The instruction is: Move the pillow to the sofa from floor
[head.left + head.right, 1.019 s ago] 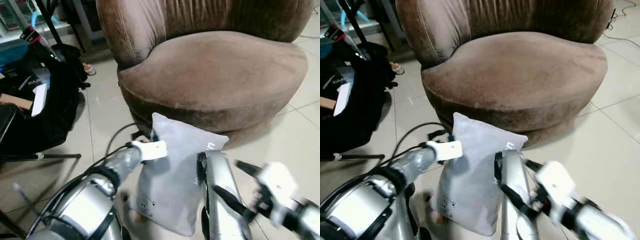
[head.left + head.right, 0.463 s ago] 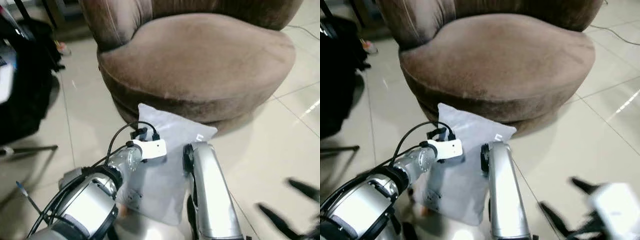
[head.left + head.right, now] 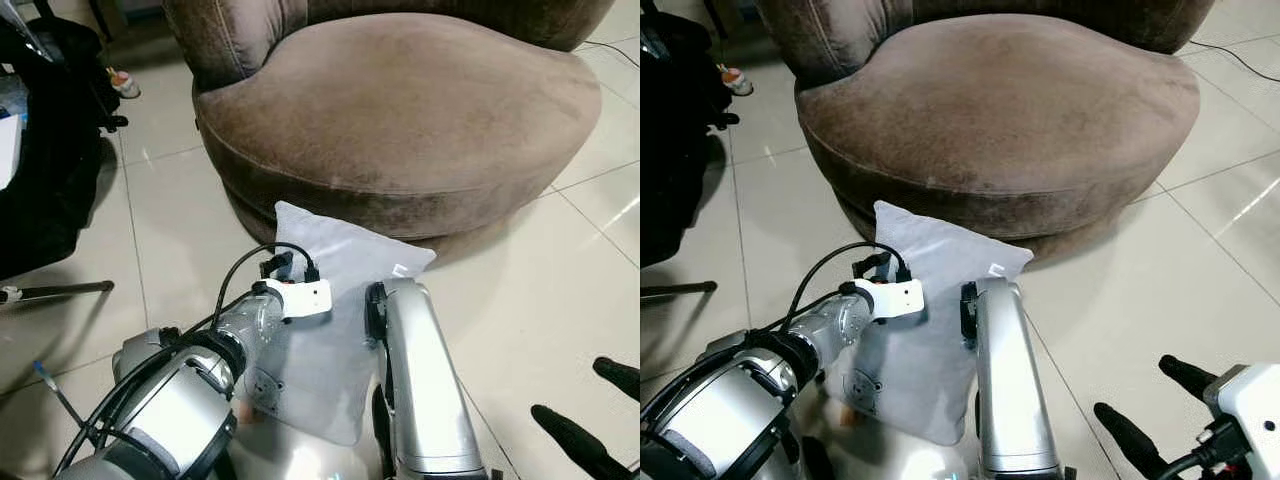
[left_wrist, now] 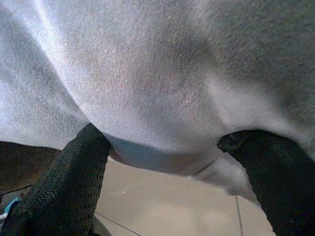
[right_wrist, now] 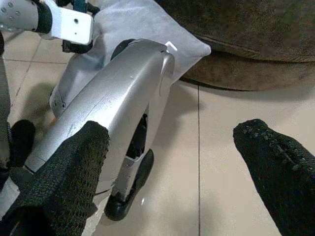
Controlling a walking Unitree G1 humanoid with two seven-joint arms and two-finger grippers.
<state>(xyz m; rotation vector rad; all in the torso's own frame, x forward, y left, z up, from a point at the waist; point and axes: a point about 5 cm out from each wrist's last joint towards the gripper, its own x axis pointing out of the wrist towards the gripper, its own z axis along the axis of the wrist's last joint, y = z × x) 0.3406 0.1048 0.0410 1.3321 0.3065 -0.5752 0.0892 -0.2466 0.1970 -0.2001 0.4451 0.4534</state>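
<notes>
Pillow (image 3: pixel 335 330) – soft matt grey cloth; sofa (image 3: pixel 400 110) – brown velvety fabric; floor (image 3: pixel 560 290) glossy tile

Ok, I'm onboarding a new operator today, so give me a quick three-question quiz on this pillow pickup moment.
1. True or false: the grey pillow already lies on the seat of the brown sofa.
2. Which pincer has its fingers on either side of the pillow's edge? A) left pincer B) right pincer
3. Fill in: the right pincer hangs open over the tiled ____, holding nothing.

Key
1. False: it is held up by the left pincer, in front of the sofa's base.
2. A
3. floor
</notes>
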